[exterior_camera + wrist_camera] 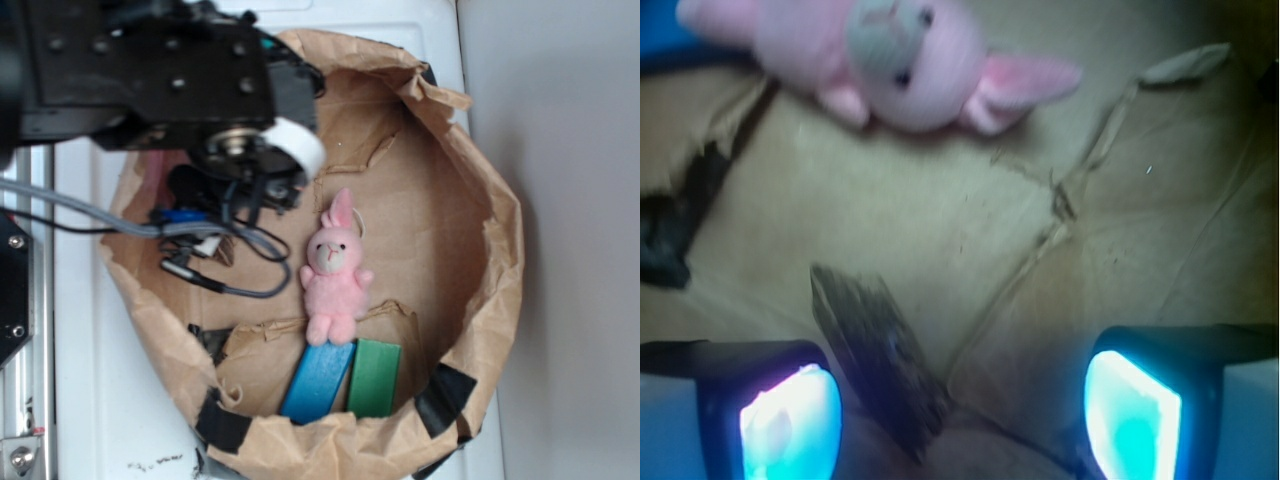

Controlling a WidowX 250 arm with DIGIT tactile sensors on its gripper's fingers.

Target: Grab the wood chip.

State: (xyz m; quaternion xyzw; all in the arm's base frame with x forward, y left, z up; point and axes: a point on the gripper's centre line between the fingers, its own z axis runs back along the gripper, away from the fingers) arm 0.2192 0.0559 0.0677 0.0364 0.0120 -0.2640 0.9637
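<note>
The wood chip (878, 362) lies flat on the brown paper floor of the bag, a dark, rough sliver with lengthwise grain, running diagonally between the two fingers of the gripper (960, 420). In the wrist view its lower end sits just beside the left-hand fingertip (790, 420), nearer to it than to the other fingertip (1132, 415); whether it touches that pad I cannot tell. The jaws stand wide apart with nothing held between them, both glowing pads low over the paper. In the exterior view the chip is hidden under the arm.

Beyond the chip, the pink plush bunny (335, 270) lies on its back near the middle of the bag floor, well apart from the chip. At the bunny's feet rest the blue block (318, 382) and the green block (375, 378), side by side and touching or nearly so. The crumpled paper bag (490, 250), rolled down and patched with black tape (445, 398), rings everything on the white surface (90, 400)
</note>
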